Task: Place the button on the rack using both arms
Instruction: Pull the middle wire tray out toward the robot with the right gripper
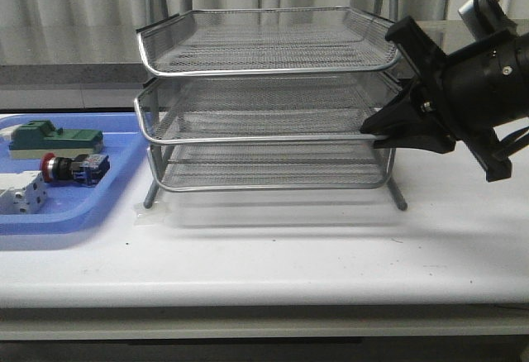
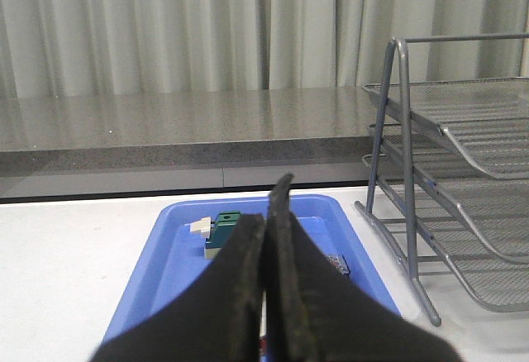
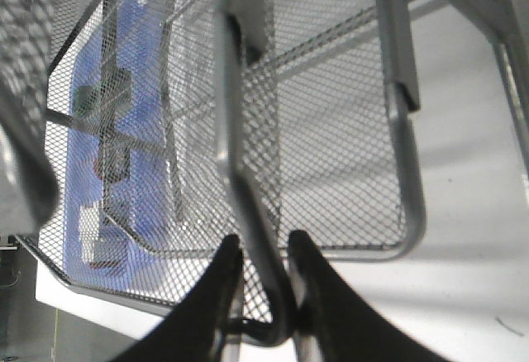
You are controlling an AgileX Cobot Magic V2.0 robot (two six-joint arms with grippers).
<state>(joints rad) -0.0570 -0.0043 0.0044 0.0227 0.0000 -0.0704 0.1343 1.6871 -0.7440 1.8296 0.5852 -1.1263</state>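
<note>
Button [image 1: 73, 167] lying on its side in blue tray [image 1: 58, 213] at left edge of white surface [image 1: 289, 254], between green block [image 1: 56, 138] and white-grey block [image 1: 21, 191]. Rack [image 1: 264, 102] standing mid-surface, toward the back edge. Right gripper [image 1: 388, 130] at rack's right front corner, jaws pinching middle tier's chrome rim, well apart from button. Left gripper [image 2: 269, 230] above the tray, jaws pressed together, holding nothing.

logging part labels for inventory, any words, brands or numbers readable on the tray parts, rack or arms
None can be read in any view.
Push-button switch, green block, white-grey block: any markings too small and blurred.
Wire-mesh rack: no label shows.
Right arm: plain black.
</note>
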